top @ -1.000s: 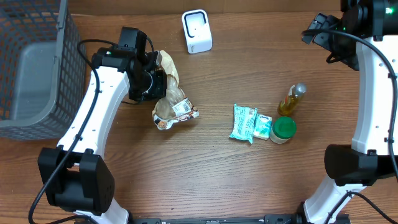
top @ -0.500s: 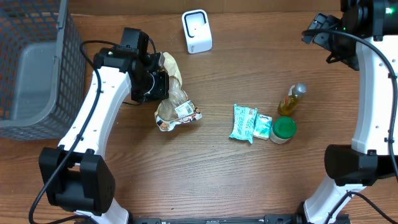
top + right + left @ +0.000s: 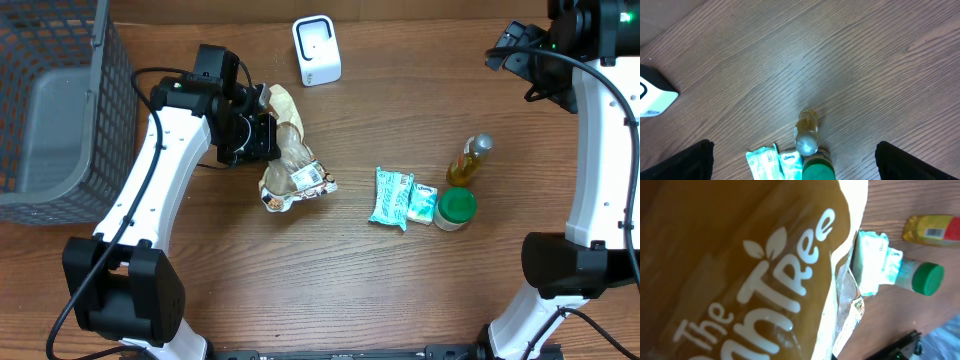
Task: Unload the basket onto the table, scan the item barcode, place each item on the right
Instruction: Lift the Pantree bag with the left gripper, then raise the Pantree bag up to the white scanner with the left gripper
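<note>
Left claw [image 3: 260,136] clamps snack bag [image 3: 295,172] | brown wooden table [image 3: 300,290] | grey basket [image 3: 40,45]

table [image 3: 330,290]: matt wood grain | bag [image 3: 292,155]: glossy plastic film | basket [image 3: 60,40]: grey plastic mesh

Overhead camera looking straight down on the whole brown wooden table [image 3: 330,290], left wrist camera pressed close against a brown printed plastic bag [image 3: 740,270] filling most of its frame, right wrist camera high at far right, facing down, all three sharing the green-lidded jar [image 3: 817,170] and yellow-liquid clear bottle [image 3: 806,131].
</note>
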Available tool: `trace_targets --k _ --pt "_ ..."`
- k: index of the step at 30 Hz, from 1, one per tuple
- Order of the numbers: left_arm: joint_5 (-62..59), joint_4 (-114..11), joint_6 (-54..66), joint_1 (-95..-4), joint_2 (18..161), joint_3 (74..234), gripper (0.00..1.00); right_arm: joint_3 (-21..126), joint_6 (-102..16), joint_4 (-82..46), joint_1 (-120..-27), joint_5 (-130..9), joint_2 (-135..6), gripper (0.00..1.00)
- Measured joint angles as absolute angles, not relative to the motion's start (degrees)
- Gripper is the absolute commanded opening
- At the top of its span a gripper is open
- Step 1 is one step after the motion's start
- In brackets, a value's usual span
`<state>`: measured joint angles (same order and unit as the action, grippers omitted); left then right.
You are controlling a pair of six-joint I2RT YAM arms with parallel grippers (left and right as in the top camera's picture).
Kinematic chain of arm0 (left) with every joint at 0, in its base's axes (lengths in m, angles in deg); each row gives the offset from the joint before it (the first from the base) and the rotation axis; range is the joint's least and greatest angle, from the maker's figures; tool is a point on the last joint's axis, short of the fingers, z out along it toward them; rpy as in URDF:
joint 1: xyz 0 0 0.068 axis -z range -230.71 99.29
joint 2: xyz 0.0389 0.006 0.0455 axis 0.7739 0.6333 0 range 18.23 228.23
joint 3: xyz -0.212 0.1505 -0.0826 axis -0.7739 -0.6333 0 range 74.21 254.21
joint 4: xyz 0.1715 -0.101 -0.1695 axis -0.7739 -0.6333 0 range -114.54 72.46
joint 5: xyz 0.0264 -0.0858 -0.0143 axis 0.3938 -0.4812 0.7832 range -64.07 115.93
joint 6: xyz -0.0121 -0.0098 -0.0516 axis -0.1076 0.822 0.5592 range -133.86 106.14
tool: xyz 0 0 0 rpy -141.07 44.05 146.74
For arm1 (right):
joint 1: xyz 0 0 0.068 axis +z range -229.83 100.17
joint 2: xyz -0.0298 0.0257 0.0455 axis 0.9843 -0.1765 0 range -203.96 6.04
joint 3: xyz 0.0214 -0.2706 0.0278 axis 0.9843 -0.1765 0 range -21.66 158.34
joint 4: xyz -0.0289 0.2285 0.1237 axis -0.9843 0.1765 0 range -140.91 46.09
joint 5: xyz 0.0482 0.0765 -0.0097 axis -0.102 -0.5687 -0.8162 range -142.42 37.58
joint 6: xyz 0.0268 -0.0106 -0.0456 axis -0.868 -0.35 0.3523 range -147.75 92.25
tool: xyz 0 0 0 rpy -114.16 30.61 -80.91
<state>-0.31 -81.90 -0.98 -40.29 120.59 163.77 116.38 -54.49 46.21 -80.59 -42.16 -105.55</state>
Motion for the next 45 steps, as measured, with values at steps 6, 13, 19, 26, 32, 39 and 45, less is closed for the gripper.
trace_targets --k 6,13,19,26,32,39,45 --pt "-3.5 -82.0 -1.0 -40.3 120.6 163.8 0.05 116.4 -54.5 46.2 -80.6 -42.2 -105.5 1.0" --pt "-4.5 -81.4 -0.2 -40.3 120.6 163.9 0.04 116.4 -54.5 46.2 -80.6 -42.2 -105.5 1.0" --pt "-0.6 -85.5 3.1 -40.2 120.6 173.2 0.04 116.4 -54.5 46.2 -80.6 -42.2 -105.5 1.0" --pt "8.7 -80.9 5.5 -37.3 120.3 185.5 0.04 116.4 -54.5 46.2 -80.6 -42.2 -105.5 1.0" --pt "23.3 -70.1 5.5 -31.9 120.3 186.0 0.04 116.4 -54.5 46.2 -80.6 -42.1 -105.5 1.0" --pt "43.0 -57.4 1.0 -26.6 123.7 186.1 0.04 116.4 -54.5 46.2 -80.6 -42.1 -105.5 1.0" --pt "55.2 -45.9 -6.4 -24.2 131.7 186.0 0.04 116.4 -54.5 46.2 -80.6 -42.2 -105.5 1.0"
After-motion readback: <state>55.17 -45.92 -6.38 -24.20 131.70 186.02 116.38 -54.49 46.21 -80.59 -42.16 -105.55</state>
